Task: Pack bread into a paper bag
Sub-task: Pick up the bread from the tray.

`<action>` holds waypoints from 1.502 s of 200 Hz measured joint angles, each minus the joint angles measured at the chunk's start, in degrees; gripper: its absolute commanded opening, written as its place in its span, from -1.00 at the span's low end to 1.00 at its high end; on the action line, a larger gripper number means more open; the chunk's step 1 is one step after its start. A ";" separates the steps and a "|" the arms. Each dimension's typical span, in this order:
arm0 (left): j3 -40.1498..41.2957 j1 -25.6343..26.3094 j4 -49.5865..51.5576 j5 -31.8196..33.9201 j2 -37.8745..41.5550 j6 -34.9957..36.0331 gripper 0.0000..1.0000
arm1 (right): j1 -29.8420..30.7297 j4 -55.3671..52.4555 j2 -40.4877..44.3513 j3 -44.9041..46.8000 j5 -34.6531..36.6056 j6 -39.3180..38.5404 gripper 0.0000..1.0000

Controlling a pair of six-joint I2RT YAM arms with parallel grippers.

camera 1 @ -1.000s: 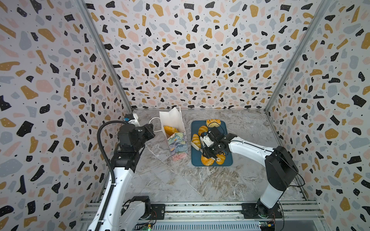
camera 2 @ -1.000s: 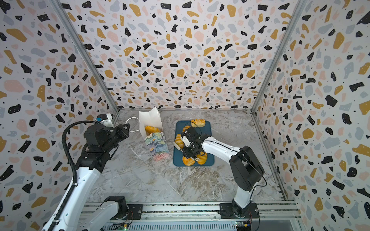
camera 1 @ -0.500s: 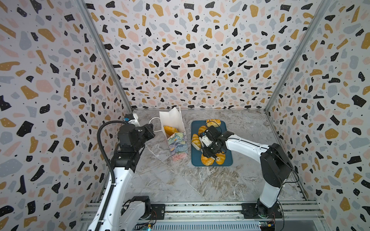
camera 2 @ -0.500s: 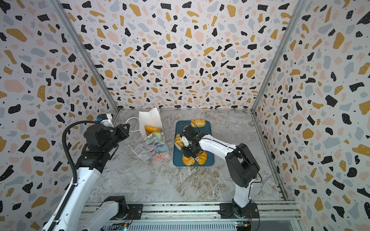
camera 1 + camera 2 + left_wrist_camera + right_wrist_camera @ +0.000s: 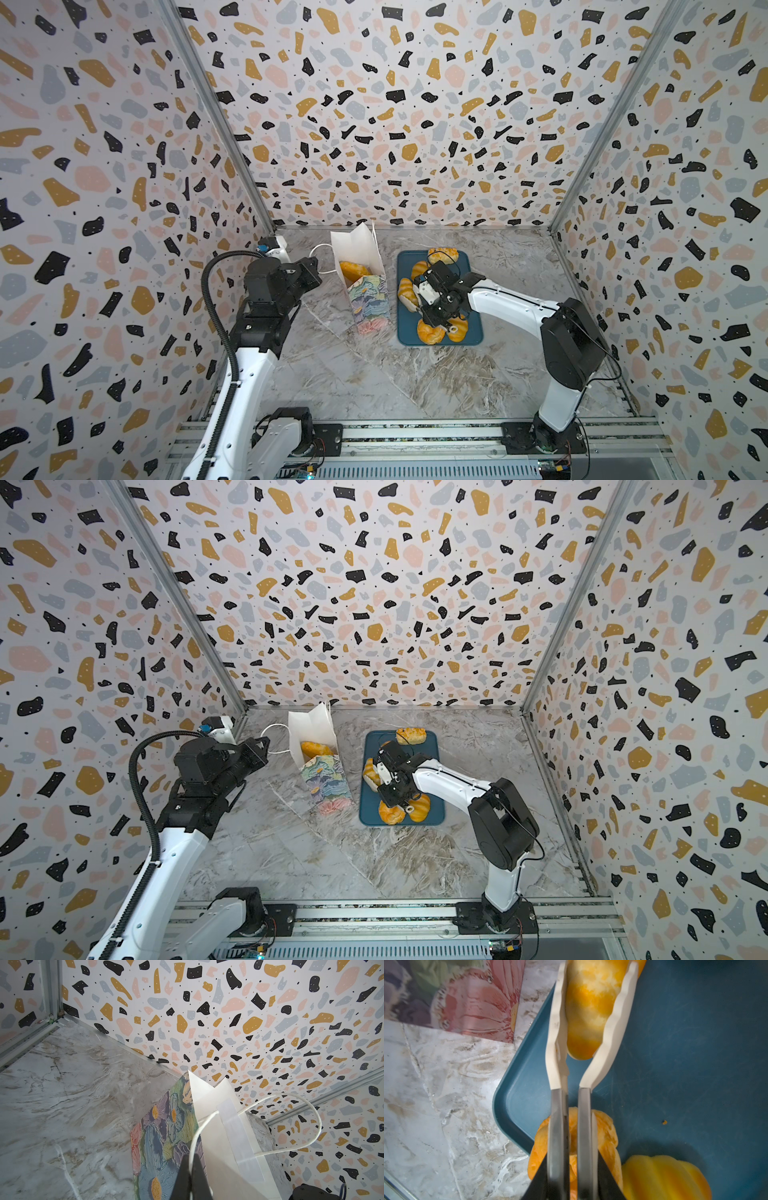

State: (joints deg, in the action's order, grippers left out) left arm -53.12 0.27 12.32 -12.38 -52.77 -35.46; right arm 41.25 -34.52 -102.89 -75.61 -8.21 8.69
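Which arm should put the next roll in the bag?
Right. The right hand holds white-tipped tongs clamped on a golden-orange roll over the dark-teal tray; the left hand pinches the floral paper bag's cord handle.

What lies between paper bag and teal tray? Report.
Nothing: only a narrow strip of bare marble tabletop separates the paper bag from the tray, seen in the right wrist view.

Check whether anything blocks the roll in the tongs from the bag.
Nothing visible does. The roll in the tongs is at the tray edge nearest the paper bag; the bag's mouth is open, its cord handle held aside by the left gripper.
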 measured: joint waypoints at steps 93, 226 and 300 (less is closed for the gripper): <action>0.00 0.00 -0.37 0.00 0.46 -0.17 -1.00 | 0.00 0.11 4.44 0.61 0.33 0.33 -0.46; 0.00 0.00 -0.37 -0.15 0.70 -0.42 -1.00 | 0.00 2.71 14.25 3.15 0.31 1.79 -0.57; 0.50 0.00 -1.07 -0.61 0.70 -1.46 -1.00 | 0.00 4.48 18.71 3.56 0.00 1.99 -0.60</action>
State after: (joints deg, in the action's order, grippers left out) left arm -52.62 0.27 11.25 -12.99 -52.07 -36.93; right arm 41.25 -30.04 -84.18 -72.05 -8.21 10.68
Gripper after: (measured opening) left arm 0.048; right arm 0.261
